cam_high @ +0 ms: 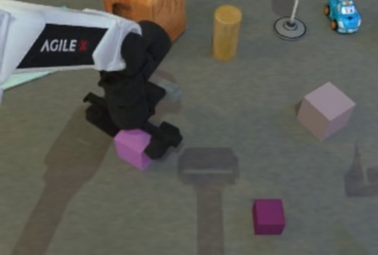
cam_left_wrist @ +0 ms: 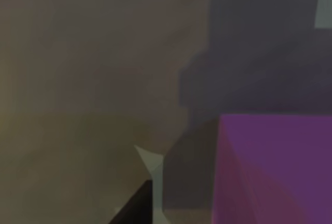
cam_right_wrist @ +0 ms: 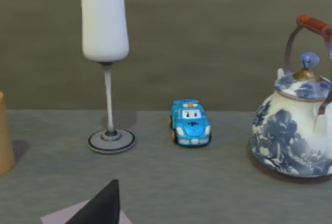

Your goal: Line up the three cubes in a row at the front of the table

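One tool (cam_high: pixel 137 139) seemingly gripping violet-pink cube (cam_high: pixel 132 146)

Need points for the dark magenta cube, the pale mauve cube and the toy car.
dark magenta cube (cam_high: pixel 269 216), top view, on its top face.
pale mauve cube (cam_high: pixel 326 107), top view, on its top face.
toy car (cam_right_wrist: pixel 190 123), right wrist view, on its front, at the windscreen eyes.
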